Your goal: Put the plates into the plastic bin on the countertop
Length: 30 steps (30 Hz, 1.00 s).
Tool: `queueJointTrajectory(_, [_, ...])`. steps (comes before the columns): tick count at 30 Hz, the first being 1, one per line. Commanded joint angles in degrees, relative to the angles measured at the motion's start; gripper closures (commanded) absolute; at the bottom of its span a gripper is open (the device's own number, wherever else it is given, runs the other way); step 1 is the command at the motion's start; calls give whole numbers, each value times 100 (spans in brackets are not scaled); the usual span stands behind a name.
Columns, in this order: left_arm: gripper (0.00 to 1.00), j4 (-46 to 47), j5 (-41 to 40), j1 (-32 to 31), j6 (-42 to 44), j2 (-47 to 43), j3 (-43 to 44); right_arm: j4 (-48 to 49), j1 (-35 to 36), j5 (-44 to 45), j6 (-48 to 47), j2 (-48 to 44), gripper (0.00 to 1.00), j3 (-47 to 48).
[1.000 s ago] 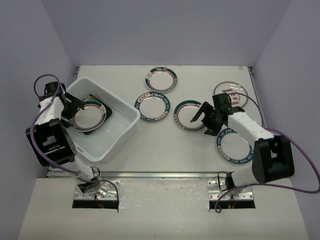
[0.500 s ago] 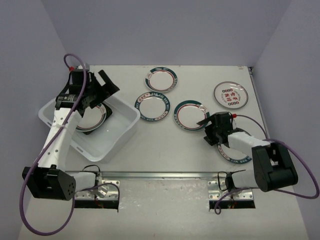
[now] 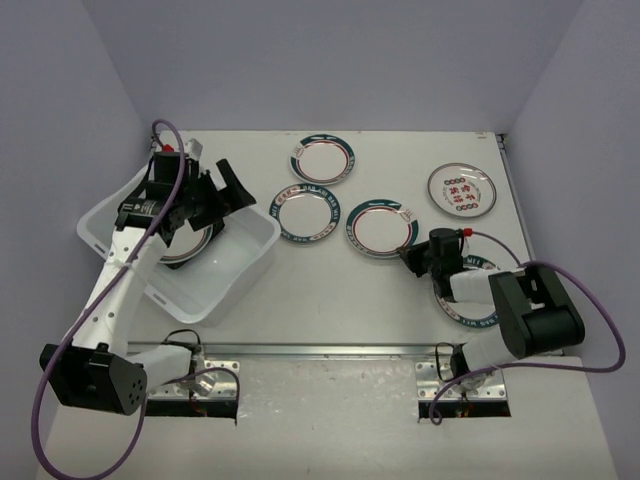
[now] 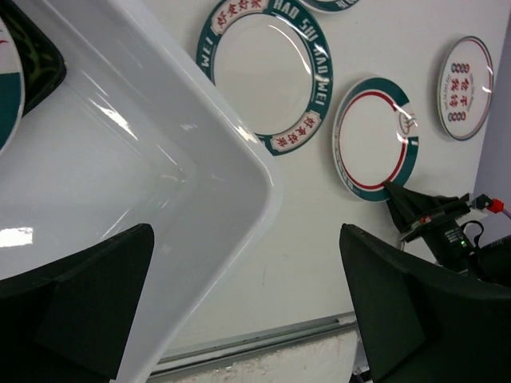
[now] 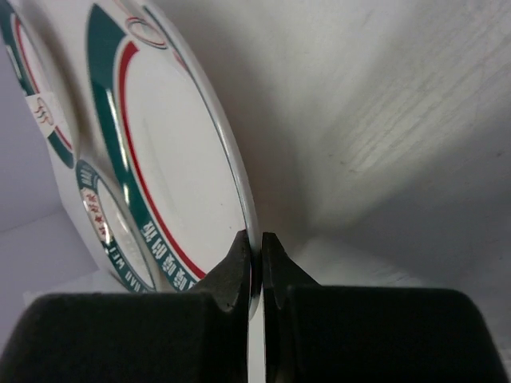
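Five round plates (image 3: pixel 323 158) flat on desk (image 3: pixel 330 290), right of askew plastic bin (image 3: pixel 240 275); inside, one round plate (image 3: pixel 200 236) atop one square plate (image 4: pixel 38 60). Right hand (image 5: pixel 255 255) clamping a plate rim; left hand (image 3: pixel 215 195) spread wide.

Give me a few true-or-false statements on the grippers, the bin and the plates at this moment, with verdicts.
1. The right gripper is shut on the rim of a teal-rimmed plate. True.
2. The left gripper carries a plate. False: it is open and empty, over the bin.
3. The bin is empty. False: it holds a round plate lying on a black square plate.
4. Five plates are outside the bin, counting the gripped one; the other four are untouched by fingers. True.
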Motion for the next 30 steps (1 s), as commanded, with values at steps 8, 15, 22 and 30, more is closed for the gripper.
queueJointTrajectory(8, [0,332,1754,-650,623,660,980,-3618,462,-1745,-3093,-1219,100,3358])
queueJointTrajectory(15, [2,276,2013,-656,1082,1262,1256,-4032,834,-3833,-3376,-1367,100,3988])
queueJointTrajectory(22, [93,413,2025,-656,1145,1343,1495,-3583,1051,-4676,-3059,-1294,100,4247])
queueJointTrajectory(30, [100,462,1561,-518,898,1219,1683,-3724,995,-4355,-3168,-1088,23,4386])
